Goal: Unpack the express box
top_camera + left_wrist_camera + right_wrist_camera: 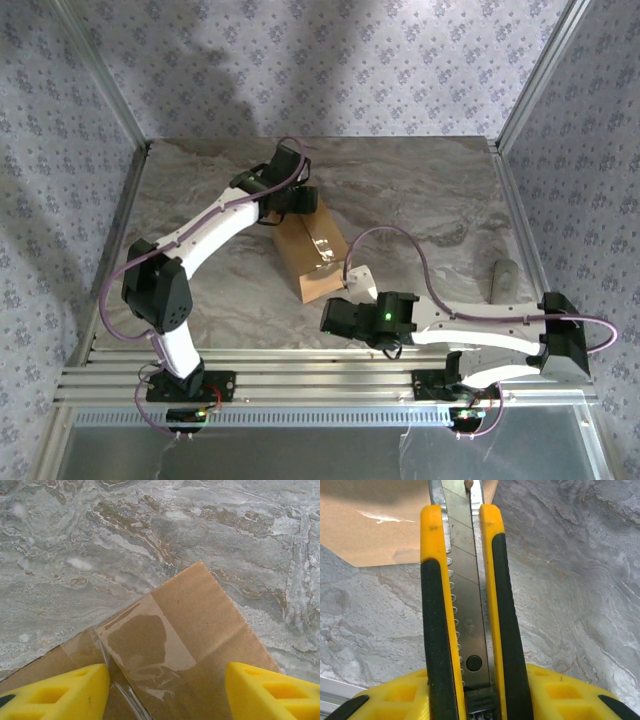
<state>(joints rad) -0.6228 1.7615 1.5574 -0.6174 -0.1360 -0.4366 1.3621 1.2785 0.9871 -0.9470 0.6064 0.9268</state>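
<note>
Left gripper (165,680) jaws apart, right gripper (475,685) clamped tight

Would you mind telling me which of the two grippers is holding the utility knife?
The right gripper grips the utility knife; the left gripper stands open over the express box.

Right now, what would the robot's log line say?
left gripper: open above express box | right gripper: shut on utility knife, aimed at box | tape: in place on box

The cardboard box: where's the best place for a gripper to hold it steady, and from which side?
The express box lies flat, so probably its far end, from above, a finger down each long side; the open left gripper hovers there.
</note>
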